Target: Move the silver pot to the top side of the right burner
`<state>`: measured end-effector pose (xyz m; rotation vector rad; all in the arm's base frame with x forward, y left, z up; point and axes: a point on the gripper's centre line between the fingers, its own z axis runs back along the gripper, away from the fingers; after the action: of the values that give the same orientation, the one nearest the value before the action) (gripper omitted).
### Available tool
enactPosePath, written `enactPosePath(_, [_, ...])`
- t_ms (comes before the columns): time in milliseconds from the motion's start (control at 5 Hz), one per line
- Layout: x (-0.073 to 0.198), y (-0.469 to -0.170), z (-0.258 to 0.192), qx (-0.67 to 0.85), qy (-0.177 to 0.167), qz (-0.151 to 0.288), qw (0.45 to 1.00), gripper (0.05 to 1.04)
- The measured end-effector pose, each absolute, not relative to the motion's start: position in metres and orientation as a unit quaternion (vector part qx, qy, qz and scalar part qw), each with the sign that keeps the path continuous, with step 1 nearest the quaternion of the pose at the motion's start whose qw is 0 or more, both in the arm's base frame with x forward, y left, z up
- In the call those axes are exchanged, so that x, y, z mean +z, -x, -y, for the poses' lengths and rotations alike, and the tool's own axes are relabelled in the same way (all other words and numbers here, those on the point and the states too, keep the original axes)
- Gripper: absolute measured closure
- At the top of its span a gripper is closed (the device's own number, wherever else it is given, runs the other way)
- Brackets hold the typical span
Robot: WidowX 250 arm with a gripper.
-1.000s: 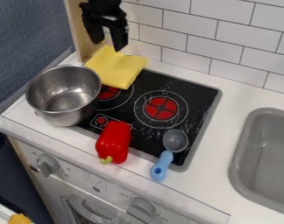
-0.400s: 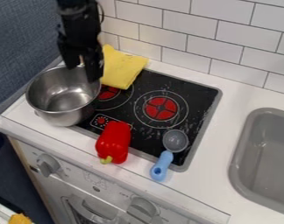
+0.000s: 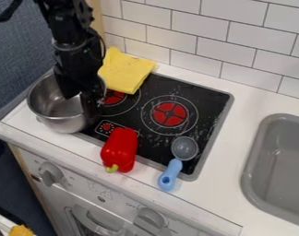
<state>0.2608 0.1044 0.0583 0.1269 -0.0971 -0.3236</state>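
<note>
Since the earlier frames, the black gripper (image 3: 81, 103) had been lowered from above the yellow cloth (image 3: 124, 71) and brought over the right side of the silver pot (image 3: 56, 120). The pot itself had not been shifted, and the other things had been left where they were.

The jaws were held apart, with the pot's right rim straddled: one finger was set inside the pot and the other outside it. Whether the wall was being pinched cannot be told. The pot was seen upright at the left end of the black cooktop (image 3: 149, 138), beside the left burner (image 3: 115, 97), with the right burner (image 3: 169, 114) well apart from it.

The yellow cloth was spread over the cooktop's back left corner and the counter (image 3: 250, 99) behind it. A red bell pepper (image 3: 120, 148) was laid at the front of the cooktop, its green stem (image 3: 112, 168) pointed toward the counter's front edge. To its right, a spoon with a grey bowl (image 3: 184, 148) was placed across the cooktop's front edge, its blue handle (image 3: 169, 175) rested on the counter. A grey sink (image 3: 263, 184) was set into the counter at the right, and the wall behind was covered with white tiles (image 3: 217, 48).
</note>
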Motion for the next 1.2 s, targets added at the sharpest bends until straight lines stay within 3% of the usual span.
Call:
enactPosePath(200, [0.053, -0.266, -0.099, -0.153, -0.086, 0.053, 0.983, 0.084])
enactPosePath(600, [0.021, -0.280, -0.103, -0.124, -0.118, 0.010, 0.985, 0.127])
enactPosePath(800, [0.017, -0.285, -0.104, -0.119, -0.120, 0.006, 0.986, 0.398])
enactPosePath(1000, [0.019, -0.278, -0.103, -0.137, -0.100, 0.012, 0.985, 0.703])
enactPosePath(1200, [0.030, -0.269, -0.106, -0.141, -0.082, 0.031, 0.986, 0.920])
